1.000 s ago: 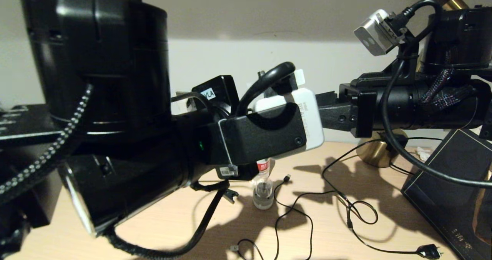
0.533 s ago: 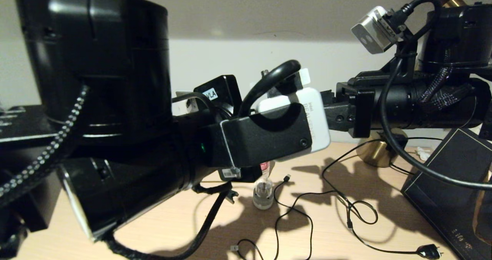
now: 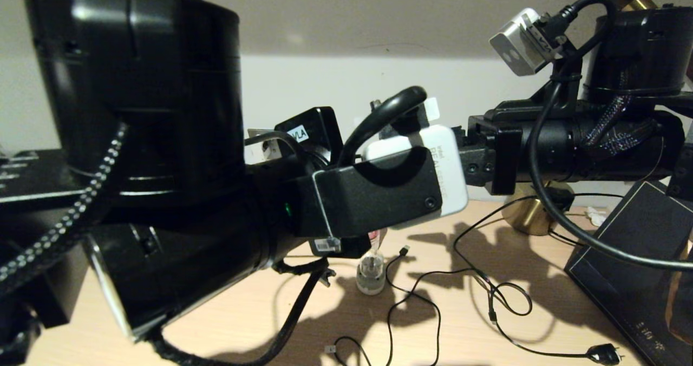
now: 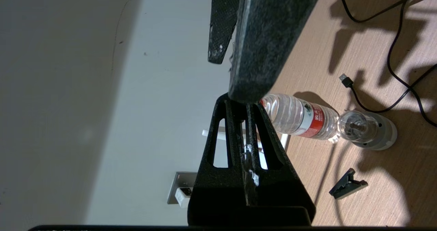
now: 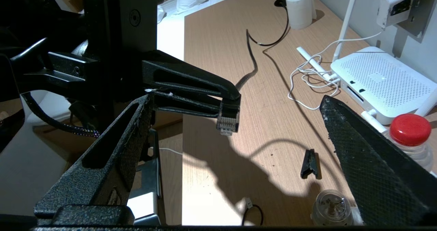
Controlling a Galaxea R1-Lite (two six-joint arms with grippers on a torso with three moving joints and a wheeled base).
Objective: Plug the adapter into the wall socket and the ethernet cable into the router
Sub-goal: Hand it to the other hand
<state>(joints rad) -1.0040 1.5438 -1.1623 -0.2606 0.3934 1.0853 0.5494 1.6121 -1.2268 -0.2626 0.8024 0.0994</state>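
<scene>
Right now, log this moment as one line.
adapter: in wall socket | left gripper: shut on ethernet cable | right gripper: open, empty | router: not connected

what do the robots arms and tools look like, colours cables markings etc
Both arms are glossy black cylinders. The left arm carries a braided black cable and a white camera block printed REALSENSE. The right arm has a silver camera, a smooth black cable and braided sleeving. Each tool, left and right, has matte black triangular fingers with slotted cut-outs and textured pads.

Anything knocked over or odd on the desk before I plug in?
The water bottle lies on its side beside the router. The adapter already sits in the wall socket. The left pincer grips the ethernet cable.
</scene>
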